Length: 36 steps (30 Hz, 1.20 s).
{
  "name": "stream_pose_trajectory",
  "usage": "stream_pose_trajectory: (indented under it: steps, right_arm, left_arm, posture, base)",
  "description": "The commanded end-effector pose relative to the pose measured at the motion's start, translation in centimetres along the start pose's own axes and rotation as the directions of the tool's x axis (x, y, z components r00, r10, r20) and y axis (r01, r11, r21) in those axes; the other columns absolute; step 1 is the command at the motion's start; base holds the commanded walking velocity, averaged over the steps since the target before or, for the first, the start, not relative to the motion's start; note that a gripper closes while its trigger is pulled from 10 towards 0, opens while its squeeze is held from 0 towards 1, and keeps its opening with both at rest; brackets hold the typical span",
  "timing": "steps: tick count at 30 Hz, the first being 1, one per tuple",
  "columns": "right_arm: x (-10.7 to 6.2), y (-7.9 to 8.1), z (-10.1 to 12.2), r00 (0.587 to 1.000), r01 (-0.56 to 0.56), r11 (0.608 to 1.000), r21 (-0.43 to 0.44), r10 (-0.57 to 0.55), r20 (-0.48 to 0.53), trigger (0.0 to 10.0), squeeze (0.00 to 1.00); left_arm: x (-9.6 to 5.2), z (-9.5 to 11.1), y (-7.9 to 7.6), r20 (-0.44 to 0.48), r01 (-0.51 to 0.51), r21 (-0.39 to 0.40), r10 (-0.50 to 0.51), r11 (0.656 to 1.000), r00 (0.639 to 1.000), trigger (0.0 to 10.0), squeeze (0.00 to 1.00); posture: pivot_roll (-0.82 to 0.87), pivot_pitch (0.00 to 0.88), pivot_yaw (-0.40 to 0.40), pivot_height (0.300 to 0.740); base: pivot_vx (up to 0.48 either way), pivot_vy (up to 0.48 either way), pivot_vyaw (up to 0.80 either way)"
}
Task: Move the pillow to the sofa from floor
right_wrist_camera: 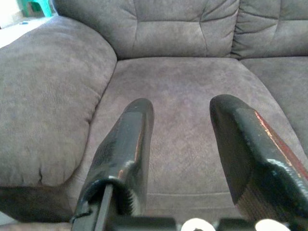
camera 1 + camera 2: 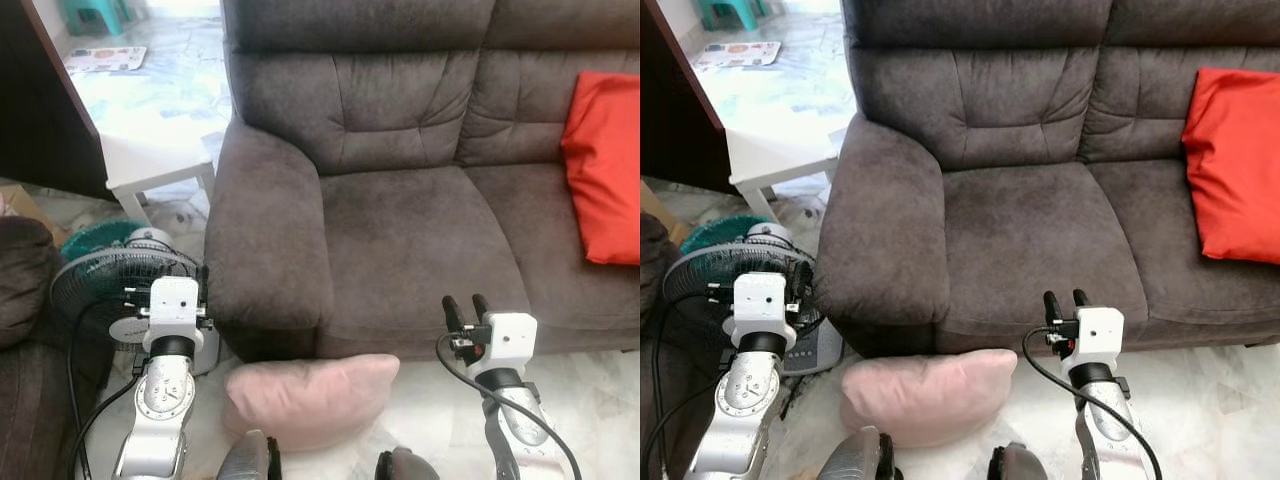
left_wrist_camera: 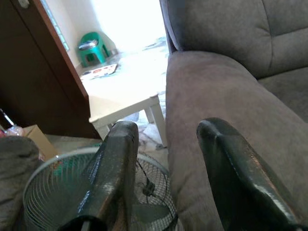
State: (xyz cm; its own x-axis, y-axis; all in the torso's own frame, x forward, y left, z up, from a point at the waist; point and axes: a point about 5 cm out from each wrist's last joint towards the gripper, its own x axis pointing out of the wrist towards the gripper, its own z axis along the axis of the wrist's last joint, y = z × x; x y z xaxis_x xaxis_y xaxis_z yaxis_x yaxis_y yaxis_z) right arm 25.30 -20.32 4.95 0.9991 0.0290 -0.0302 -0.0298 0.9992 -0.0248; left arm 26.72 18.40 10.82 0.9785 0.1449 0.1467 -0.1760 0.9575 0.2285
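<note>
pink pillow (image 2: 310, 398) on floor (image 2: 590, 400), against sofa (image 2: 420, 235) front, between both arms; left gripper (image 3: 166, 159) wide, empty, raised by armrest; right gripper (image 1: 185, 139) wide, empty, over seat edge; risks: soft pillow sagging out of one-sided pinch, left arm snagging fan (image 2: 105, 285), red cushion (image 2: 605, 165) crowding drop spot
</note>
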Motion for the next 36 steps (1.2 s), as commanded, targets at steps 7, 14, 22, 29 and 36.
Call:
stream_pose_trajectory:
  steps: [7, 14, 22, 29, 36]
  right_arm:
    - [-0.3, -0.3, -0.3, 1.000, 0.004, 1.000, -0.001, -0.004, -0.006, 10.0, 0.00]
    - [-0.3, -0.3, -0.2, 1.000, -0.001, 1.000, 0.000, 0.001, -0.006, 10.0, 0.00]
    - [-0.3, -0.2, -0.3, 1.000, -0.006, 1.000, 0.000, 0.006, -0.010, 10.0, 0.00]
    - [-0.3, -0.2, -0.2, 1.000, -0.012, 1.000, 0.001, 0.012, -0.009, 10.0, 0.00]
    - [-0.3, -0.2, -0.3, 1.000, -0.012, 1.000, 0.004, 0.012, -0.011, 10.0, 0.00]
  left_arm:
    - [-0.1, -0.5, 0.2, -0.033, -0.025, -0.023, 0.024, 0.999, 0.999, 10.0, 0.00]
    - [-0.2, -2.0, 0.9, -0.129, -0.084, -0.099, 0.071, 0.992, 0.989, 10.0, 0.00]
    - [-0.9, -6.0, 0.3, -0.403, -0.121, -0.287, -0.005, 0.950, 0.915, 10.0, 0.00]
    - [-1.3, -8.2, -0.5, -0.425, 0.177, -0.259, -0.277, 0.949, 0.862, 10.0, 0.00]
    - [-1.2, -7.6, -0.6, -0.388, 0.202, -0.135, -0.239, 0.970, 0.890, 10.0, 0.00]
  posture:
    - [0.12, 0.067, -0.029, 0.590]
    - [0.12, 0.068, -0.032, 0.590]
    - [0.12, 0.069, -0.032, 0.590]
    - [0.11, 0.071, -0.034, 0.590]
    - [0.12, 0.075, -0.036, 0.590]
  base:
    - [0.000, 0.000, 0.00]
    - [0.000, 0.000, 0.00]
    - [0.000, 0.000, 0.00]
    - [0.000, 0.000, 0.00]
    - [0.000, 0.000, 0.00]
